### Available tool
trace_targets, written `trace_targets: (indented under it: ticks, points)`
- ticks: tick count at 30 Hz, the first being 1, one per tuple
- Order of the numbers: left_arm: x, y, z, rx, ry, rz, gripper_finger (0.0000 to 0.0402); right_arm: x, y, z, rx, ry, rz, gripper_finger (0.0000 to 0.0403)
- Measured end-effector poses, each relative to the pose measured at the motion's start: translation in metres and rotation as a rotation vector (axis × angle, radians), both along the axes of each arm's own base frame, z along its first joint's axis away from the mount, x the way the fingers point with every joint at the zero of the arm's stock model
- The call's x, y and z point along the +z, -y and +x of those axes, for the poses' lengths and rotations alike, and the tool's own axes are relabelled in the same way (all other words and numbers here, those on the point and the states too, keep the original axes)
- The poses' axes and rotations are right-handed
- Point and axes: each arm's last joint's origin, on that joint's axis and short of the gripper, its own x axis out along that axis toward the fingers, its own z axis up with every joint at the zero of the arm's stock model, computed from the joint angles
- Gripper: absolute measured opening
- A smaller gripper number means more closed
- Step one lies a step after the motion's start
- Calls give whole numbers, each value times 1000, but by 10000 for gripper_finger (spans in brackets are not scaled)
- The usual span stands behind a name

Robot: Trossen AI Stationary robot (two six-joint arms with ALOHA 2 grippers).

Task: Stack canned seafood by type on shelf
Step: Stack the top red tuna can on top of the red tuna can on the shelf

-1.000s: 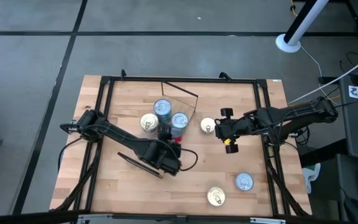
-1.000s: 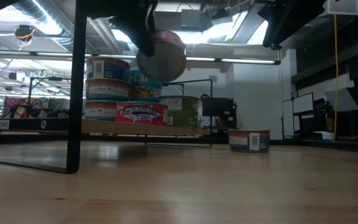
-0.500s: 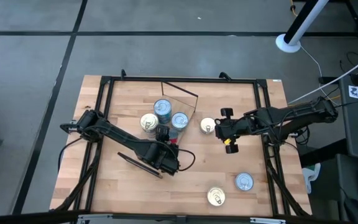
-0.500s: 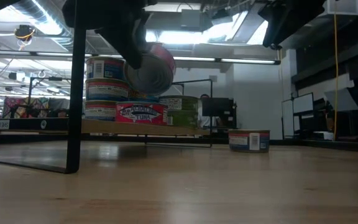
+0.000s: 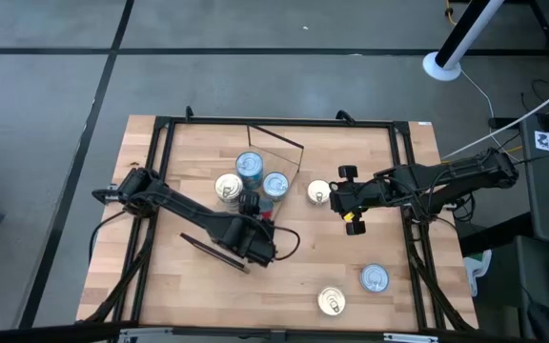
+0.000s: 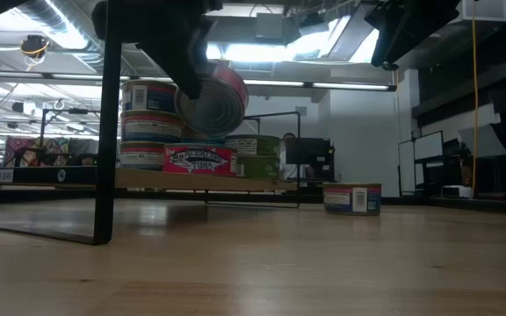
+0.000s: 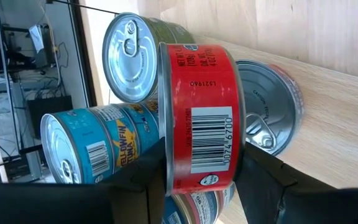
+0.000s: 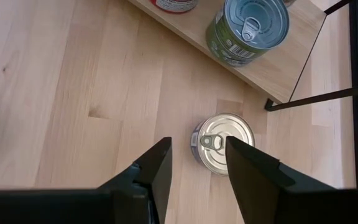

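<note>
Several tins already sit stacked on the shelf [image 6: 235, 183]. The left gripper [image 7: 194, 177] clasps a red-labelled tin [image 7: 199, 118] above them; the right gripper [image 8: 197, 158] hangs unclenched over a gold-lidded tin [image 8: 221, 144] on the table beside the shelf's edge. Two more wait near the table's front edge.

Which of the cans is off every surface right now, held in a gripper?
The red-labelled can, clamped on edge by the left gripper above the shelf. All other cans rest on the shelf or tabletop.
</note>
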Motion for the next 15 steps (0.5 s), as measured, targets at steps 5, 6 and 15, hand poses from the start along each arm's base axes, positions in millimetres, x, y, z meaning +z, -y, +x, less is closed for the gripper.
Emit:
trace_targets:
  ticks: [5, 6, 15]
  points:
    - [0, -5, 2, 14, 4, -3, 152, 0, -1, 0, 10, -4, 18, 150]
    - [0, -6, 3, 21, 6, -4, 152, 0, -1, 0, 12, -5, 21, 150]
    - [0, -9, 3, 48, 16, -22, 153, -2, 0, -3, 12, -44, 12, 150]
